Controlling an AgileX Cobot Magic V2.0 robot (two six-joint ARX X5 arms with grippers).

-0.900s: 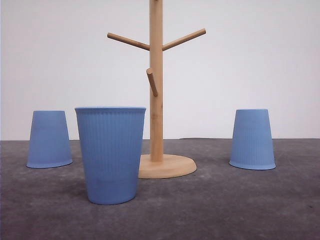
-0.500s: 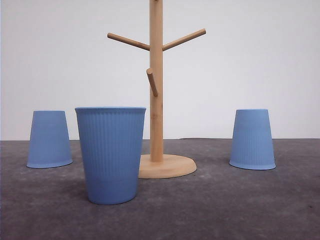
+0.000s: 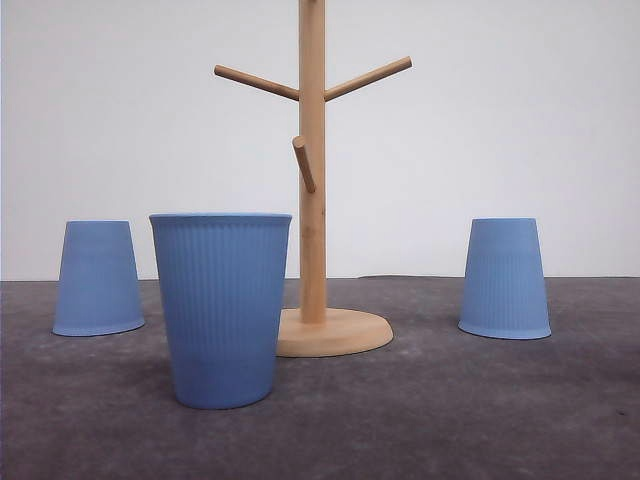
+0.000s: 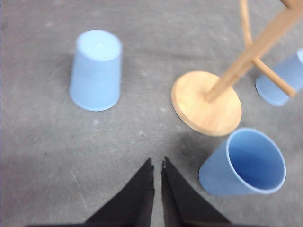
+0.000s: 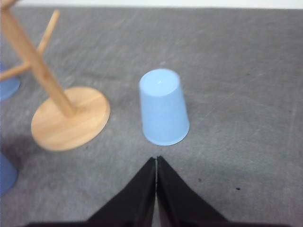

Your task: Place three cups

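Note:
Three light-blue ribbed cups stand on the grey table. One cup [image 3: 221, 310] is upright, mouth up, near the front left of centre; the left wrist view shows this open cup [image 4: 246, 163] too. A second cup [image 3: 98, 278] stands upside down at the far left, seen as cup [image 4: 95, 70] from the left wrist. The third cup [image 3: 504, 278] stands upside down on the right, cup [image 5: 163, 107] in the right wrist view. My left gripper [image 4: 157, 164] is shut and empty, above bare table between two cups. My right gripper [image 5: 155, 161] is shut and empty, just short of the right cup.
A wooden peg stand [image 3: 313, 170] with a round base [image 3: 335, 332] rises at the table's centre, behind the upright cup; its base [image 4: 206, 102] and pegs show from the left wrist, and its base [image 5: 70, 118] from the right wrist. A white wall stands behind the table.

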